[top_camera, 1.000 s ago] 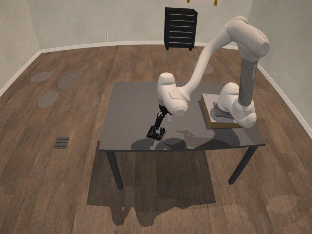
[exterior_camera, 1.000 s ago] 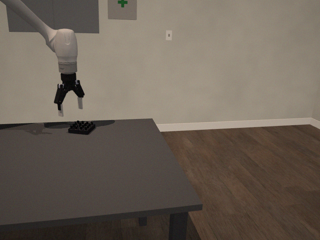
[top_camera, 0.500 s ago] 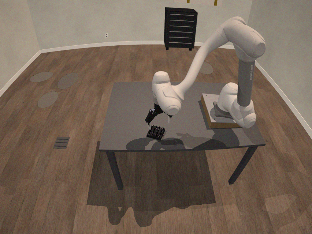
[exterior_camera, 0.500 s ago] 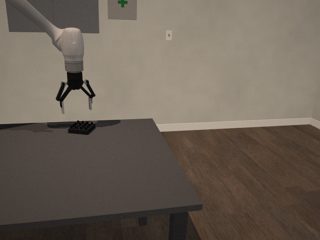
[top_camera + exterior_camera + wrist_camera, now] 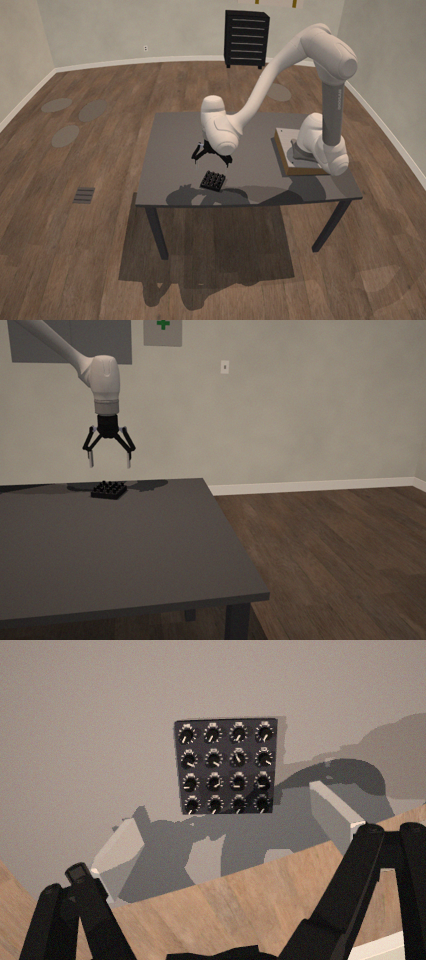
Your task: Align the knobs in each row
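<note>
Driving this from a distance, and right now the gripper (image 5: 212,167) (image 5: 110,467) (image 5: 221,816) is hanging above the knob box (image 5: 212,181) (image 5: 106,494) (image 5: 226,771) with its 2 fingers spread as wide as they go and nothing between them. The box sits on the table (image 5: 179,137) (image 5: 137,543) (image 5: 100,715) below the hand. In the wrist view it shows between the 2 fingers sideways, a bit past the tips.

The names are printed on the side of the knobs away from the palm, so I'm taking the far edge as the front and the nearest row as A. I can't make out the socket from here. That puts knob 1 of each row on the wrist view's right.

Rows A and D look consistent to me. In row C, 3 lines slant 1 way, but knob C2 (image 5: 238,758) points nearly opposite. In row B, knob B3 (image 5: 215,783) seems to point right while its 3 mates go left. So my guess is 2 knobs to fix, both in the middle of the box. Exact marks are too small to call.

Being up high with open fingers makes sense, since it leaves a good look at all 16 knobs and touches none. Before going down I'd narrow the fingers a lot, because at this spread they'd straddle the whole box, and the neighbours are packed close enough to get nudged.
</note>
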### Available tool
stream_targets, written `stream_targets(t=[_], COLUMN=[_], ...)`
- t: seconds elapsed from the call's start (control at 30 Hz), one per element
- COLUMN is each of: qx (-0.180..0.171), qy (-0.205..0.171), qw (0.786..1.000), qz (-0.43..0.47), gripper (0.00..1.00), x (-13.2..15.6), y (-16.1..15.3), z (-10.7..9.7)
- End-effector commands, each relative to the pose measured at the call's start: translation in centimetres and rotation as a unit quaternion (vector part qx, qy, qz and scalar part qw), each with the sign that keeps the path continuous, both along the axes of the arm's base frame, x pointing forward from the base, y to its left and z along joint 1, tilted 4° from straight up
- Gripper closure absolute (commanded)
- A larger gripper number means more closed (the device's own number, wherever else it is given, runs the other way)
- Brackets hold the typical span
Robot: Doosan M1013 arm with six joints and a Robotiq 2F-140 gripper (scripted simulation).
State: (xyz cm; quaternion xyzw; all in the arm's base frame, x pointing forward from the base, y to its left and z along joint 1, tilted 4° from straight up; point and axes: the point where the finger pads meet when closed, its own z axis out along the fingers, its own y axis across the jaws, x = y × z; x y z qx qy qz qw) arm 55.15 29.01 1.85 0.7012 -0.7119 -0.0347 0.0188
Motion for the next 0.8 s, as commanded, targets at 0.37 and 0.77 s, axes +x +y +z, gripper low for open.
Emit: stream_targets(t=[0.37,0.77], qx=[-0.011,-0.011], qy=[0.000,0.000], qw=[0.997,0.997], qz=[-0.075,-0.075], gripper=[0.88,0.88], x=[0.83,0.83], y=[-0.07,-0.07], z=[0.10,0.10])
